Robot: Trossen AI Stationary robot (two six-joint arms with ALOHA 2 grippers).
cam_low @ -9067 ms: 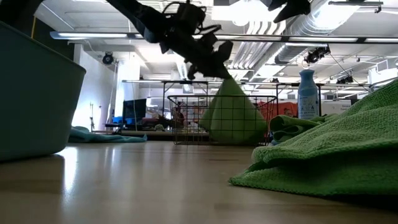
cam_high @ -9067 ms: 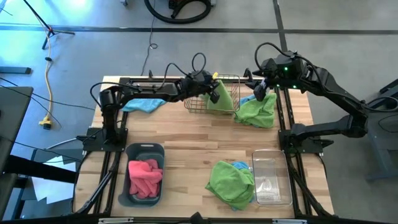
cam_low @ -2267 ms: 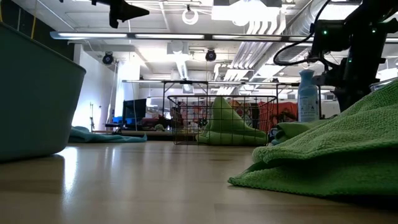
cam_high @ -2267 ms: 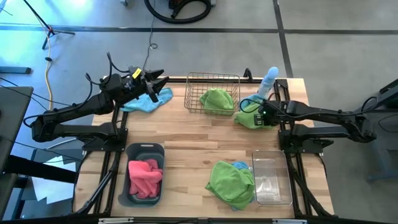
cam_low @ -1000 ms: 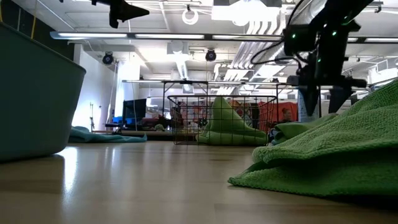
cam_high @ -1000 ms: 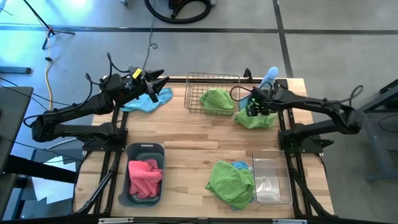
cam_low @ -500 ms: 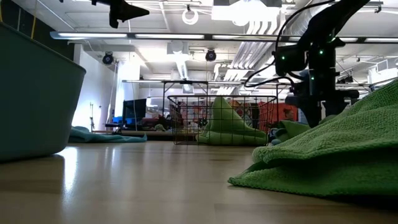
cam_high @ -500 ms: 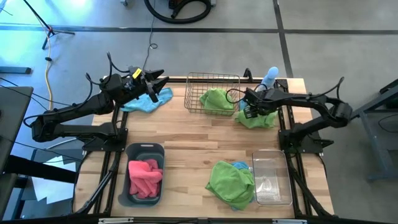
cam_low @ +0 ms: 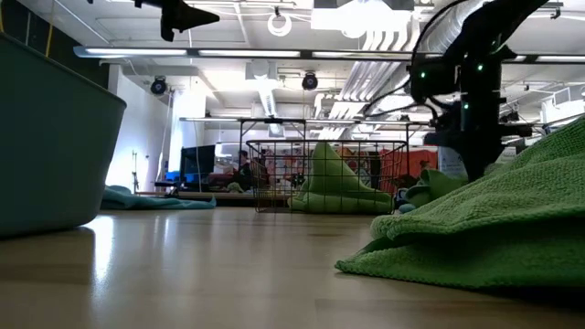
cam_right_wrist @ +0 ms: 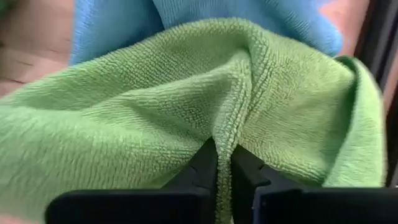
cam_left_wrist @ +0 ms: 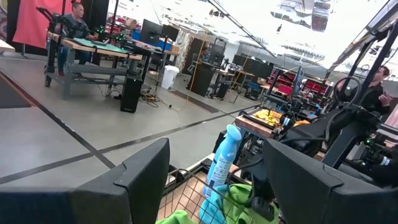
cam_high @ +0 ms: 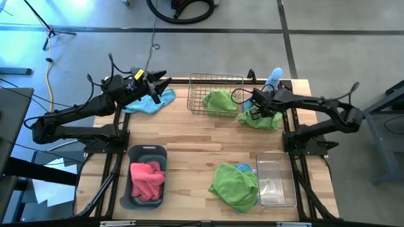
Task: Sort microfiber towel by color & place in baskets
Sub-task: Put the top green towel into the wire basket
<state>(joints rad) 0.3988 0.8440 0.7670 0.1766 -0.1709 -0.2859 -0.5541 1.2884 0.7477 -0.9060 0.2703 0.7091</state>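
Three baskets on the counter [cam_high: 189, 135]: the wire basket [cam_high: 216, 94] at the far edge, the grey tub [cam_high: 147, 176] near-left with pink towels [cam_high: 147, 178] already in it, and the clear tub [cam_high: 275, 179] near-right, which looks empty.

What matters now is the green towel [cam_high: 265, 120] at the far right, just beside the wire basket's right wall. The right tool [cam_high: 254, 113] is down on it, and the right wrist view shows the two fingers [cam_right_wrist: 208, 165] pressed together with a ridge of that green cloth [cam_right_wrist: 186, 118] pinched between them, so it's clamped on the towel. A blue towel [cam_right_wrist: 205, 18] lies partly under the green one, so I'd guess there's some risk it drags along.

The basket lies to the left of the tool as seen from above, already holding one green towel [cam_high: 219, 101]. So the move is probably a lift and a short carry sideways over the wire wall. The right arm is clearly the nearer one.

The left tool [cam_high: 161, 82] hangs over the far-left corner, fingers spread and holding nothing, above another blue towel [cam_high: 148, 104]. A green-and-blue pile [cam_high: 235, 184] waits beside the clear tub. A spray bottle [cam_high: 273, 79] stands behind the right arm.
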